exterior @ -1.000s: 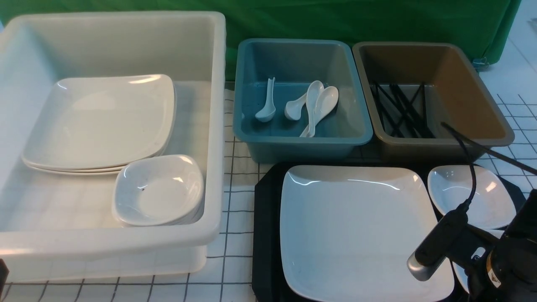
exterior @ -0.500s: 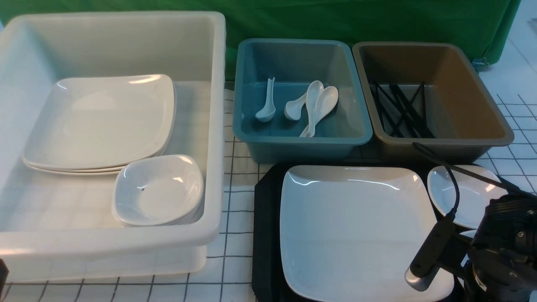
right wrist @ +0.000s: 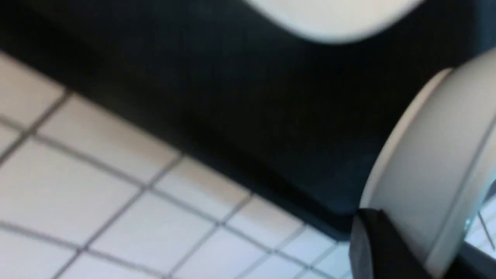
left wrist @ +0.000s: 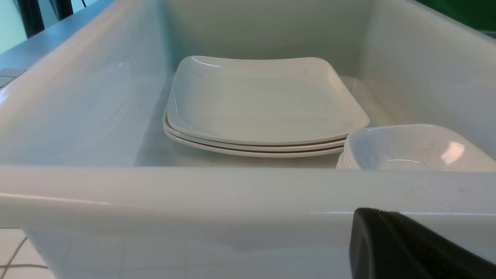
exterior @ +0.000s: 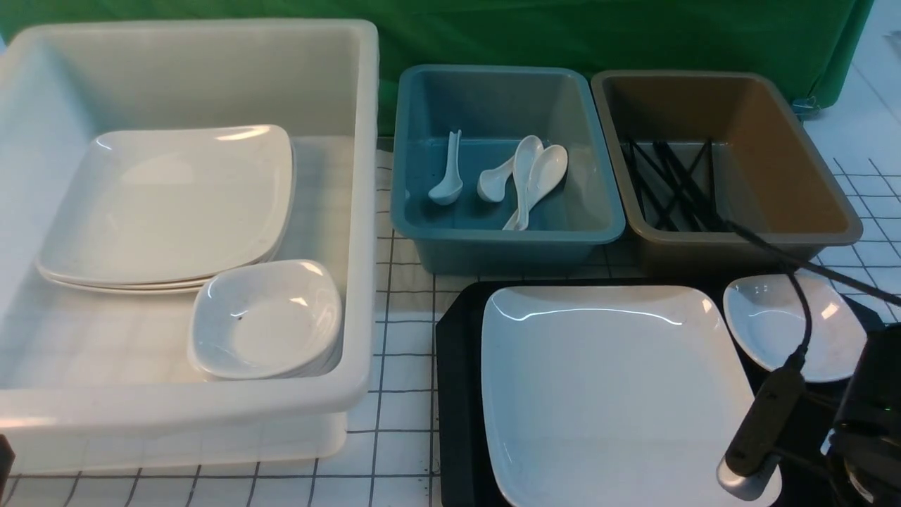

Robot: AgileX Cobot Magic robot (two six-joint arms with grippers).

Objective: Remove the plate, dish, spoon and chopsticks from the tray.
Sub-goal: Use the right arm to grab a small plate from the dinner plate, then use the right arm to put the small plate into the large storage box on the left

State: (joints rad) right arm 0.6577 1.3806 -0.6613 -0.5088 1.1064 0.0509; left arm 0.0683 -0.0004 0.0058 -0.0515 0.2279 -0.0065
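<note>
Gridded tabletop [exterior: 394, 338]; R arm [exterior: 869, 415] low at tray [exterior: 457, 394] edge.

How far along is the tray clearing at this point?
Done: the white tub holds stacked plates, the blue bin spoons, the brown bin chopsticks. In hand: the right arm is low over the tray, grasp unclear. Left: the plate and small dish sit on the tray.

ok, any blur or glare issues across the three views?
Front view: sharp; thin glare streaks along the far rim of the plate. Left wrist view: sharp; small highlight on the stacked small dishes in the white bin. Right wrist view: badly blurred; the tray and grid cloth are soft, and the close white object is out of focus.
</note>
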